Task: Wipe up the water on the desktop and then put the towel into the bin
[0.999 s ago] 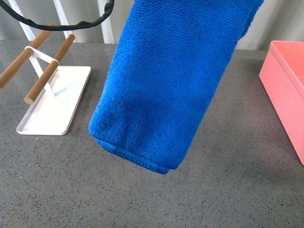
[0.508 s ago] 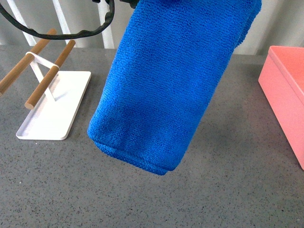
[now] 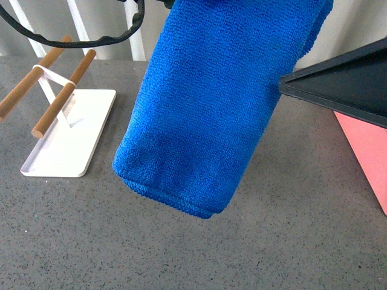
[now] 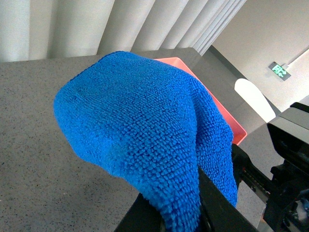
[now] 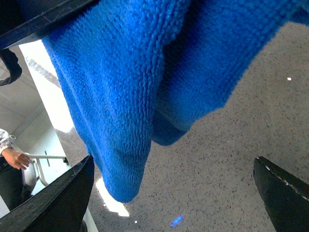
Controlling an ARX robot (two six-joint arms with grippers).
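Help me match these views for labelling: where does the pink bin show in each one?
Front: bin at the right edge, its upper part covered.
Left wrist: bin peeks out from behind the towel.
Right wrist: not in view.
Shared landmark: the towel, which hangs large in all three views.

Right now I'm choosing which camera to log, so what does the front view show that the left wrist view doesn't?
Only the front view: the white tray with two wooden bars, a black cable, and a dark wedge-shaped part at the right. Only the left wrist view: a green wall sign. Both: the towel, the desktop and the bin.
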